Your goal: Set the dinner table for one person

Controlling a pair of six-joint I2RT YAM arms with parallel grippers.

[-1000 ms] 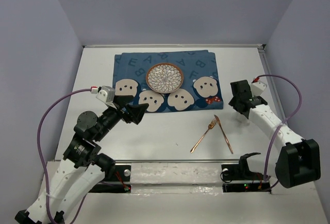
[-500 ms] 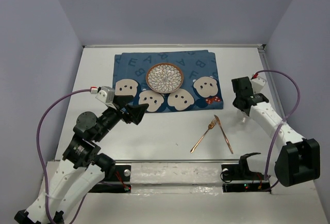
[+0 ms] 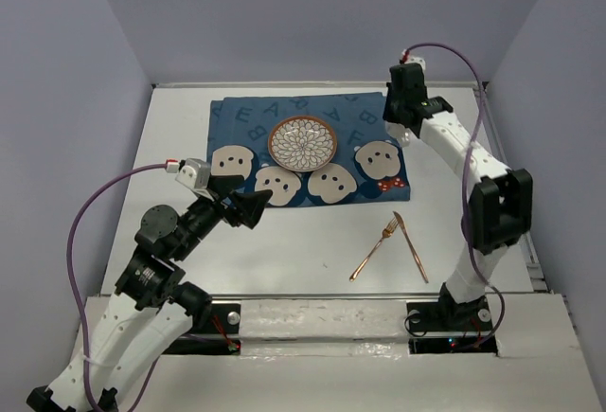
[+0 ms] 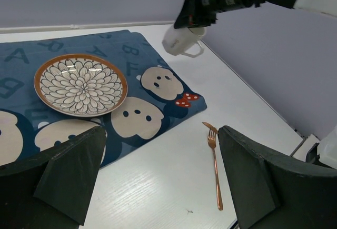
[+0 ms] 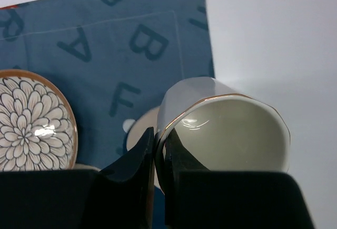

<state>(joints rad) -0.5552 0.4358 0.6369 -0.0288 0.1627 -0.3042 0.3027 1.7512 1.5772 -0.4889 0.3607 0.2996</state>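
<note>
1. The right gripper [image 5: 159, 152] is clamped on the rim of a white mug [image 5: 226, 129], one finger inside the wall and one outside. The mug hangs in the air, tilted, with its mouth towards the wrist camera.
2. It hangs over the far right corner of the dark blue mat [image 3: 237, 128], right at the mat's edge. From the left wrist view the handle points out towards the bare side.
3. Judged from here, the step in hand is setting the mug down. A good placement would bring it upright first, then lower it straight onto a flat spot up and to the right of the plate [image 3: 302, 143]. The fingers should part only once the base sits flat. A rim pinch lets the mug swing, so a slow descent seems wise.
4. The left gripper [image 3: 248, 209] hangs wide open and empty above the near left of the mat, well away from the mug.
5. A copper fork [image 3: 376, 249] and knife [image 3: 411, 246] lie crossed at their tips on the bare top, near the right.
6. The dinner table [image 3: 284, 251] is a matte white top spreading under everything, with plain pale lavender walls on three sides.
</note>
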